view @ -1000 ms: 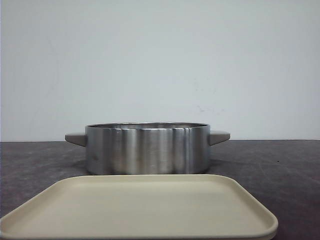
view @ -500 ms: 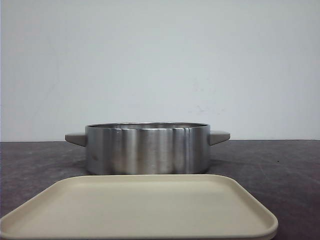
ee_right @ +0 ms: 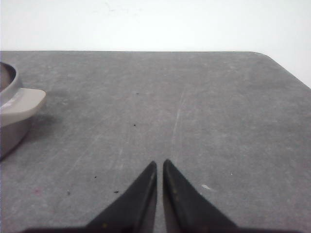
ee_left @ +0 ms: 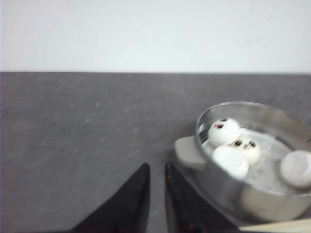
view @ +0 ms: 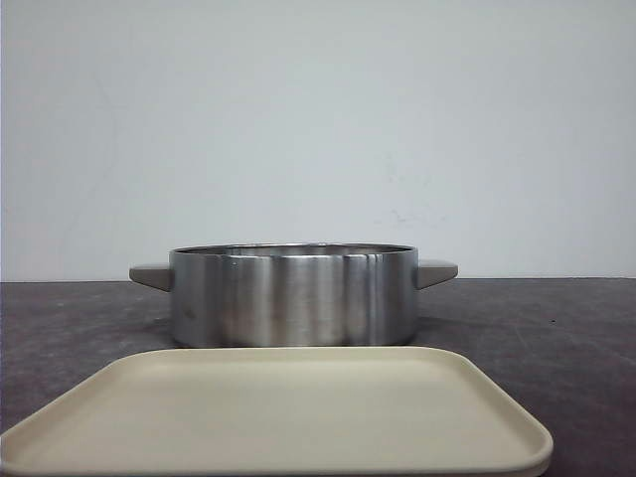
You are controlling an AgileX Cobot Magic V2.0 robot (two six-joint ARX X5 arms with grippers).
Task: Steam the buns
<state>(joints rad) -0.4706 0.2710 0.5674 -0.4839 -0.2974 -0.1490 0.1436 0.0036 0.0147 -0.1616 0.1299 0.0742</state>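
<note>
Steel pot (ee_left: 252,194) holds buns (ee_left: 232,145); both end effectors (ee_left: 155,170) (ee_right: 159,165) pressed together over bare tabletop (ee_right: 204,107).

Both grippers empty, held well above the table.

Left gripper (ee_left: 156,167): two dark fingers (ee_left: 137,194) nearly together, narrow slit between the tips, nothing clamped. Right gripper (ee_right: 160,164): tapered fingers (ee_right: 181,199) almost touching at the tips, likewise holding nothing. Neither arm visible from the front.
</note>
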